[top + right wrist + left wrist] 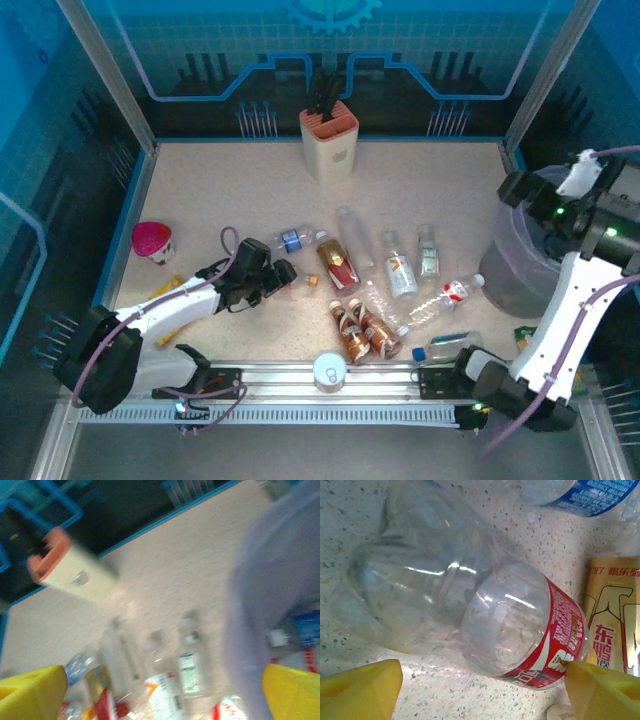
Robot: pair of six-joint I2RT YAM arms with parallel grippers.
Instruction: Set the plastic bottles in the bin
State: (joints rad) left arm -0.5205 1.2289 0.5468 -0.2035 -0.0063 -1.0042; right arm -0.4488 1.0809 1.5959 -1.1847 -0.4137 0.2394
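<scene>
My left pincer (481, 675) stands apart, its two yellow fingers (360, 690) set either side of one clear red-label bottle (485, 615) that lies on its side on the table (350, 500). One finger touches the label end. I cannot tell whether the other touches, and the bottle is not clamped. Just beside it in that wrist view lie one blue-label bottle (600, 492) and one red-and-gold bottle (615, 620).

From overhead I count ten more bottles on the table, those two included. The rest are:
- one plain clear bottle (352, 232)
- one white-label bottle (400, 272)
- one green-label bottle (428, 255)
- a second red-label bottle (450, 295)
- one crumpled clear bottle (380, 303)
- two brown bottles (350, 330) touching side by side
- one blue-capped bottle (445, 350) near the front rail

All lie between the two arms, outside the bin (505, 275).

That single bin, lined with a pale bag, stands at the right edge of the table. My right pincer (165, 680) hangs over its rim with both fingers spread wide and nothing between them. The right wrist view is blurred. Inside the bag I make out a blue label (305, 625) and a red one below it, but I cannot count the bottles there.

Also on the table are one knife block (328, 135) at the back, one pink-lidded cup (152, 240) at the left and one silver can (329, 372) against the rail.
</scene>
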